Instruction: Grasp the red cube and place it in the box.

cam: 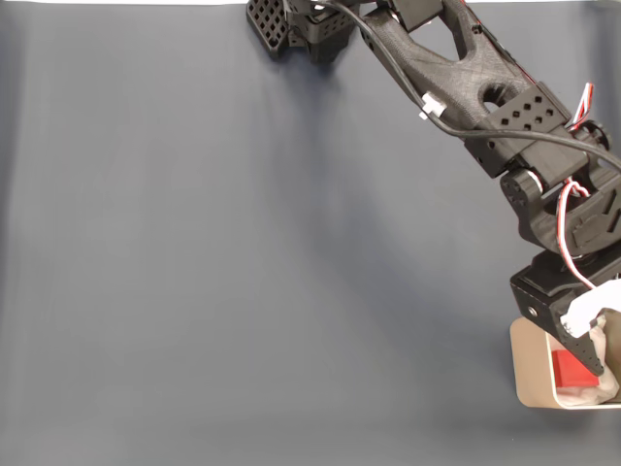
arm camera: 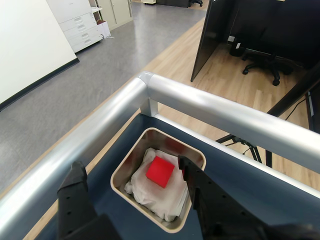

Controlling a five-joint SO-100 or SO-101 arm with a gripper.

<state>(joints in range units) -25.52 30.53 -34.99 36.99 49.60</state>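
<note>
While the black arm [cam: 456, 78] reaches diagonally from its base at the top of the fixed view down to the lower right corner, its gripper [cam: 592, 335] hangs over the box [cam: 529, 374]. White and red wires [cam: 574, 209] run along the arm's lower joints. Seen from the wrist view, the gripper [arm camera: 131, 172] has its two black fingers [arm camera: 72, 192] spread wide apart, one on each side of the box [arm camera: 122, 175], holding nothing. The red cube [arm camera: 160, 171] lies inside the box on crumpled white lining [arm camera: 150, 192], clear of both fingers; in the fixed view the red cube [cam: 571, 369] shows partly behind the gripper's tip.

The table surface [cam: 243, 252] is a plain dark blue-grey mat. A silver metal rail [arm camera: 200, 107] borders the table's corner just beyond the box in the wrist view. Past it lie grey carpet [arm camera: 75, 80], pale wood flooring [arm camera: 225, 85], white drawer cabinets [arm camera: 82, 27], a dark partition [arm camera: 212, 35] and an office chair's base [arm camera: 262, 62].
</note>
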